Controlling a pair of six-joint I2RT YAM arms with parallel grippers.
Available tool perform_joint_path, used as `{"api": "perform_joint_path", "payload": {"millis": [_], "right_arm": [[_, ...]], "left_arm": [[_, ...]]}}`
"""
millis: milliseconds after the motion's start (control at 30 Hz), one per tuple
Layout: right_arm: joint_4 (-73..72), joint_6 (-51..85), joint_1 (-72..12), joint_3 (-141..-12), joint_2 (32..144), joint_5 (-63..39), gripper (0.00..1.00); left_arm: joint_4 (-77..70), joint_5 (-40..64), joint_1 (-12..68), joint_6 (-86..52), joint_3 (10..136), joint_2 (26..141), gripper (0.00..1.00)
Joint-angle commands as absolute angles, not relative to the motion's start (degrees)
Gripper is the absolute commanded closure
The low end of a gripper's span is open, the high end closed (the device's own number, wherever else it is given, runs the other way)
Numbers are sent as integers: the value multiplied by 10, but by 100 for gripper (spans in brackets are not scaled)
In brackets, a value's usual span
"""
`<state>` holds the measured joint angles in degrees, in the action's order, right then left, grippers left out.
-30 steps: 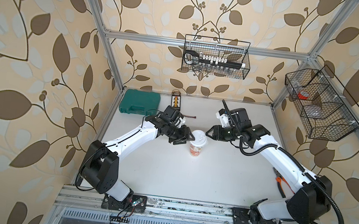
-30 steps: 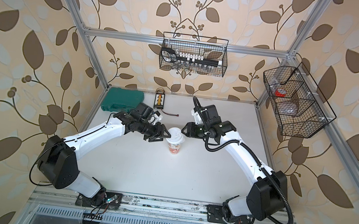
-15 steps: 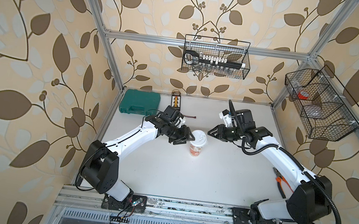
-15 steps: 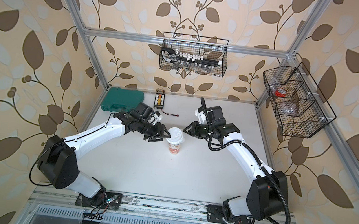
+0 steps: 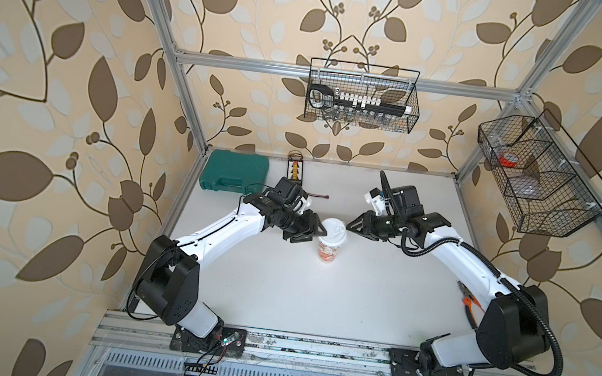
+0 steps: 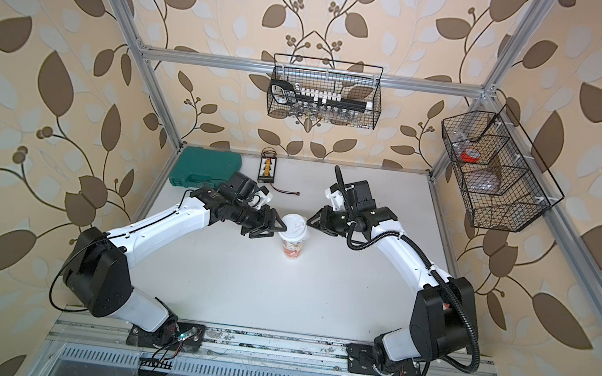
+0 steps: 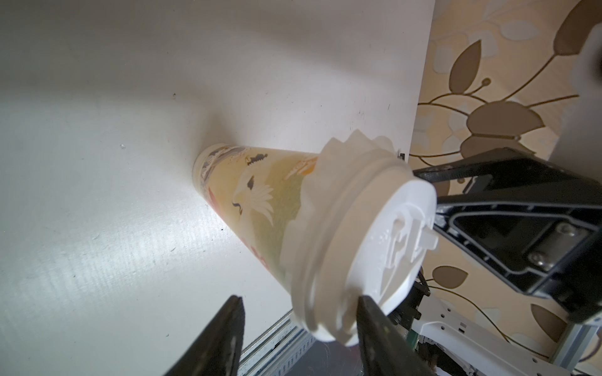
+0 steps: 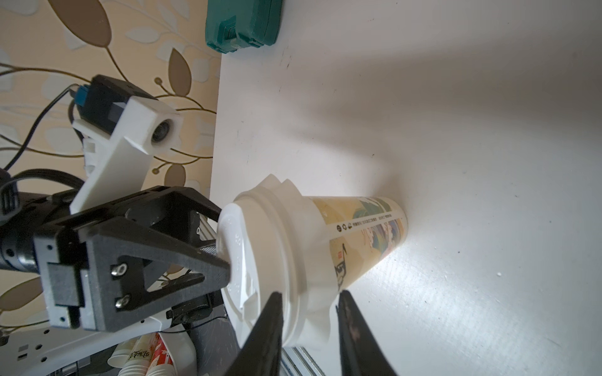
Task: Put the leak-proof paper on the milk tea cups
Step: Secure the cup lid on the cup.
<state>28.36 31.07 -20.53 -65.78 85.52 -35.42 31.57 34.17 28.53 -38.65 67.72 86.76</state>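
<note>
Leaf-print wallpaper (image 5: 52, 91) closes your cell on three sides, with an aluminium frame (image 5: 184, 79) standing in front of it. You have one wire basket (image 5: 363, 65) hung on the back rail, beyond both claws. A second basket (image 5: 559, 210) hangs on the side wall, out past your right claw (image 5: 348, 228).

Your table (image 5: 278, 302) is plain white and matt, with a few dark specks and a patch of glare beside the cup (image 5: 327, 252). That cup stands upright between your two claws, near the table's middle. It wears a lid (image 5: 333, 228). The paper (image 7: 329, 162) is trapped under that lid, its crumpled edge hanging as a frill around the rim.

Your right claw is closed on the lid's edge, one finger on top and one under the rim against the frill. Your left claw (image 5: 319, 236) stands with its jaws apart at the opposite side of the lid. Its fingertips are right at the lid, but you cannot tell whether they touch.

Behind your left claw a green case (image 5: 233, 172) lies by the back wall. Pliers (image 5: 467, 302) lie nearer your base than your right claw, beside that arm's shoulder.
</note>
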Motion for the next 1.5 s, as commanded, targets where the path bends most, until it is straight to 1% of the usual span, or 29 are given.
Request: {"api": "perform_joint_path", "payload": {"millis": [0, 1133, 1267, 1367, 1467], "right_arm": [[280, 307, -204, -644, 869, -374, 70], [307, 268, -204, -615, 907, -327, 72], [309, 270, -204, -629, 904, -329, 70], [308, 276, -203, -643, 898, -338, 66], [302, 287, -201, -648, 881, -345, 63]], "left_arm": [[336, 327, 289, -373, 686, 879, 43], [338, 328, 289, -372, 688, 895, 44], [339, 328, 289, -372, 688, 896, 44], [340, 327, 289, -372, 689, 897, 44], [341, 326, 289, -372, 690, 897, 44]]}}
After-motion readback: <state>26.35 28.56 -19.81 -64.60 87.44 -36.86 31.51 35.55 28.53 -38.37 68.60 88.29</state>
